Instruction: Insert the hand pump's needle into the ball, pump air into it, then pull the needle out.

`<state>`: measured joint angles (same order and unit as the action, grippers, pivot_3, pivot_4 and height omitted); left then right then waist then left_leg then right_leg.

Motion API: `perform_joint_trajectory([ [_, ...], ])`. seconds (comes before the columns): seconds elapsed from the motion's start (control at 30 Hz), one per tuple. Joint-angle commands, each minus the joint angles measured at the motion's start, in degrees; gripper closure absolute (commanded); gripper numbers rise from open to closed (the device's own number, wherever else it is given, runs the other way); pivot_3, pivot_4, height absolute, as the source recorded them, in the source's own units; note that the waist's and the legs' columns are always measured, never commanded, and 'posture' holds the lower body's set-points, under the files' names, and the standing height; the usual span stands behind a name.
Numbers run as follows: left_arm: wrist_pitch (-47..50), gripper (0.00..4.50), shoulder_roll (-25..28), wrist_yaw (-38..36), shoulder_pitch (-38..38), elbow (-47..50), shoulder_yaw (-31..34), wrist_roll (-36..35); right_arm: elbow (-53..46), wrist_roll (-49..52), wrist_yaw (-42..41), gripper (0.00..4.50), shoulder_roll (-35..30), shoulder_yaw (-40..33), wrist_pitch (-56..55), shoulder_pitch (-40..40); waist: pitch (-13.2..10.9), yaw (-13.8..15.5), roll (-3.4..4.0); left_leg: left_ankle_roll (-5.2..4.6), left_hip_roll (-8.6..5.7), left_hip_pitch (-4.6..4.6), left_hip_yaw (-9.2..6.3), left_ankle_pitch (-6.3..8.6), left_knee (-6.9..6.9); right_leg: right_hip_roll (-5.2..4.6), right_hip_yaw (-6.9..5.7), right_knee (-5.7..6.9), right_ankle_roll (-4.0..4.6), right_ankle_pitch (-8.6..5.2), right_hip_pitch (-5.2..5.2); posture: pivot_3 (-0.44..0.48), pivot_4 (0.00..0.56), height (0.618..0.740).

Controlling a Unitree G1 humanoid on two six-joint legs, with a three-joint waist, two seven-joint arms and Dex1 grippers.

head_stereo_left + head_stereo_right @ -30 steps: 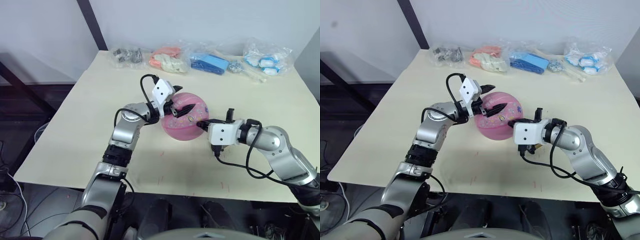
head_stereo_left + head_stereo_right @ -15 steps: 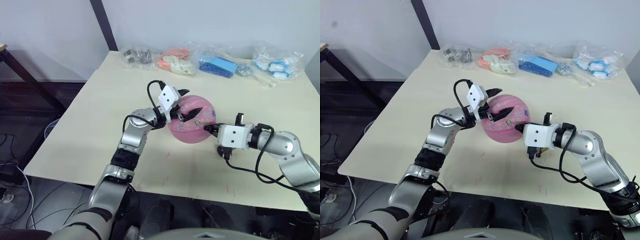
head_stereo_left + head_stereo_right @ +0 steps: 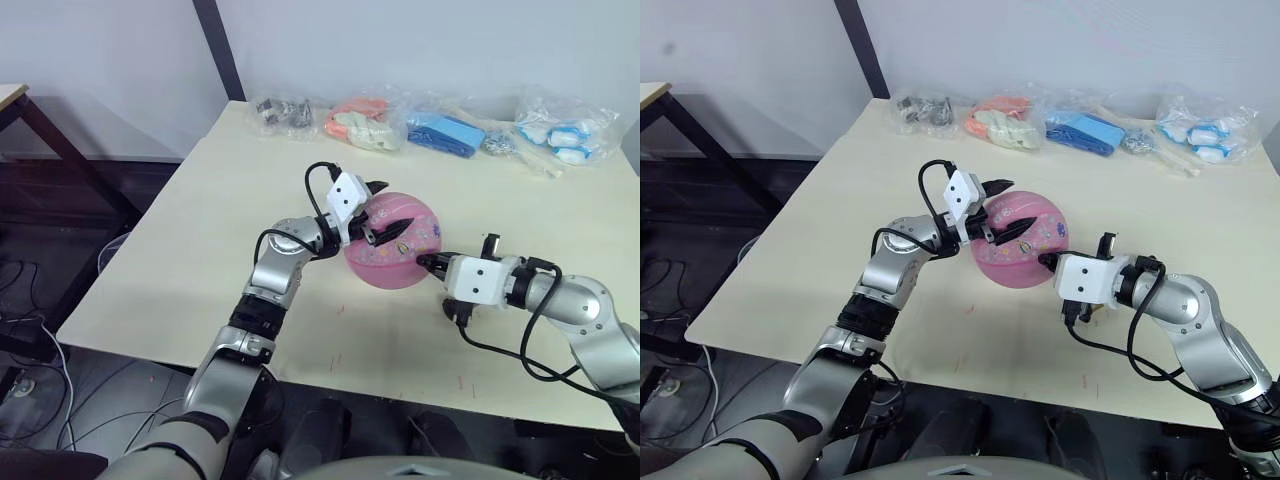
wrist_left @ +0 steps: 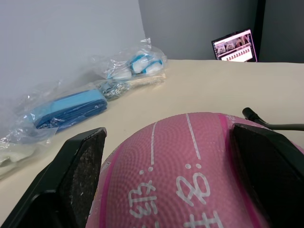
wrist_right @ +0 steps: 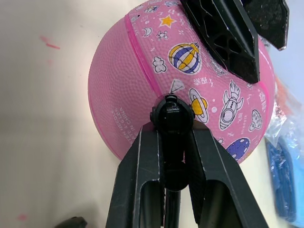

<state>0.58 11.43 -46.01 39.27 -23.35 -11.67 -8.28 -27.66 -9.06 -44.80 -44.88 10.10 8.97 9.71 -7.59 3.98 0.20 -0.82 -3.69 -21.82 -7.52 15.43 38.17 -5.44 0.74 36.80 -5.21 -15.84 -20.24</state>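
The ball [image 5: 142,90] is round and pink, ribbed, printed with small rockets, planets and stars; it sits near the middle of the table [image 3: 180,250]. The needle's black fitting [image 5: 172,114] presses against its side, pinched in the right claw [image 5: 173,142]. The left claw [image 3: 385,215] spreads wide over the ball's top, one finger on each side. Bagged items [image 3: 440,130] line the table's far edge.

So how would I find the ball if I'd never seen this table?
Start at the big cream table and skip the row of plastic bags along its far edge. Near the middle, between the two robot arms, sits the ball. It is the only round pink thing, printed with little rockets, planets and stars, and it is not in a bag.
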Motion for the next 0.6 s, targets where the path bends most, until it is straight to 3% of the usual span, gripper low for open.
perform_joint_trajectory([
  [0.03, 7.37, 0.0, 1.98, 1.32, -6.63, -15.72, -5.31, 7.45, -6.7, -0.32, 0.94, 4.41, -2.14, -5.39, -7.16, 0.05, 0.0, 0.05, 0.0, -0.03, -0.08, 0.0, -0.03, 0.0, 0.0, -0.08, -0.03, 0.0, -0.07, -0.04, 0.03, 0.0, 0.15, 0.736],
  [0.6, 8.32, 0.0, 1.72, 3.25, -6.54, -16.94, -5.61, 7.85, -7.39, 2.0, 0.88, 4.41, -3.93, -12.33, -11.28, -5.26, 0.0, 0.42, 0.0, -0.35, -0.94, -0.03, -0.69, -0.02, 0.02, -0.73, -0.08, -0.11, -0.67, -0.43, 0.52, 0.0, 0.15, 0.736],
])
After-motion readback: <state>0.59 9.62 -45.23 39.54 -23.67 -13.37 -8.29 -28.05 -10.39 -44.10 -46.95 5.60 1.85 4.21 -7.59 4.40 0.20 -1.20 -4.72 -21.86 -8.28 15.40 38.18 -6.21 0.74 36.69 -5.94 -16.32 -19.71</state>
